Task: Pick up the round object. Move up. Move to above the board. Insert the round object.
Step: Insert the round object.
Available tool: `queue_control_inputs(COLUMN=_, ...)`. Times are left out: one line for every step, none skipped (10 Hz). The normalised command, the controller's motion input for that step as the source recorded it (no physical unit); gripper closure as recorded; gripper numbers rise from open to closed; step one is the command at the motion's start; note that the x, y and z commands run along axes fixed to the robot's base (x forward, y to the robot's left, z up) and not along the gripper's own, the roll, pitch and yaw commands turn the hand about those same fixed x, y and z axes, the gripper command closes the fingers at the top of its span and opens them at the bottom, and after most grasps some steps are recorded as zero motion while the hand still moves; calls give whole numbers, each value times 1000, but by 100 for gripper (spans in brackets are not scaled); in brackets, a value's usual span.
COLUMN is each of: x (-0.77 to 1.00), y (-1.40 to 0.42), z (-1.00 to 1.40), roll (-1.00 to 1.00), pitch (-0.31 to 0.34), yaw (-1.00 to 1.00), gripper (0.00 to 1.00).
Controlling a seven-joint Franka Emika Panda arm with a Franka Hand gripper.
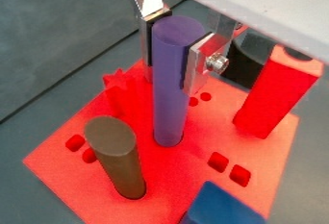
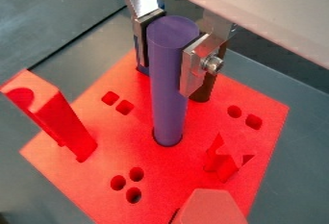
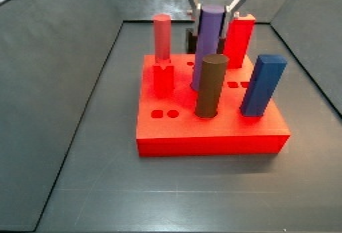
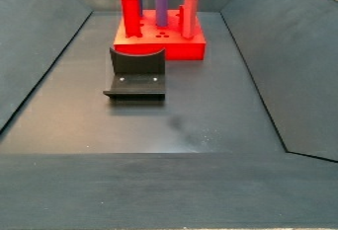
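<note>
Going by the long side view, near to far. Closest is bare dark counter [image 4: 172, 125], nothing on it up front. Next comes the fixture [image 4: 136, 73], a dark L-shaped bracket on its base plate, sitting just in front of the red board [image 4: 161, 46]. The two look close, cannot tell if they touch.

The red board sits flat on the counter at the far end of the bin. In a side view its near corner holds a brown round peg [image 3: 211, 84], upright, and a blue square peg [image 3: 262, 85] beside it, also upright. A pink peg [image 3: 162, 37] stands at the opposite side, and a tall red block [image 3: 239, 40] stands at the back. Small empty holes show in the board face, in pairs [image 3: 166, 113].

The round object, a purple cylinder [image 1: 172, 79], stands upright mid-board with its lower end at the board surface in a round hole; in both wrist views its base meets the red face. Same cylinder [image 2: 170, 79] has a red arch-shaped block [image 2: 52, 117] off to one side and a red star-like piece [image 2: 229, 157] close by on the board.

The end effector [image 1: 172, 37] is over the board, at the top of the purple cylinder. Silver finger plates [image 1: 197, 59] sit on either side of the cylinder's upper part, closed against it, so it has hold of the purple cylinder. In a side view the end effector [image 3: 211, 2] hangs from the top of the frame, the cylinder [image 3: 209, 47] below it.
</note>
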Motion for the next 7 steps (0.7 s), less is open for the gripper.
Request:
queue_control_inputs(x=0, y=0, z=-317, roll=-44, pitch=-77, yaw=-20, gripper=100)
queue_control_inputs(x=0, y=0, z=-323, roll=-26, pitch=-77, yaw=-23, gripper=100)
queue_control_inputs(x=0, y=0, z=-331, roll=-1, pitch=-76, yaw=-9, gripper=100)
queue_control_inputs(x=0, y=0, z=-271, roll=0, pitch=-59, yaw=0, gripper=100)
queue_control_inputs(x=-57, y=29, z=-34, roll=-27, pitch=-20, yaw=-77, gripper=100)
queue_control_inputs(x=0, y=0, z=0, roll=7, pitch=0, yaw=0, gripper=100)
queue_control_inputs(x=0, y=0, z=0, roll=0, pitch=0, yaw=0, gripper=100)
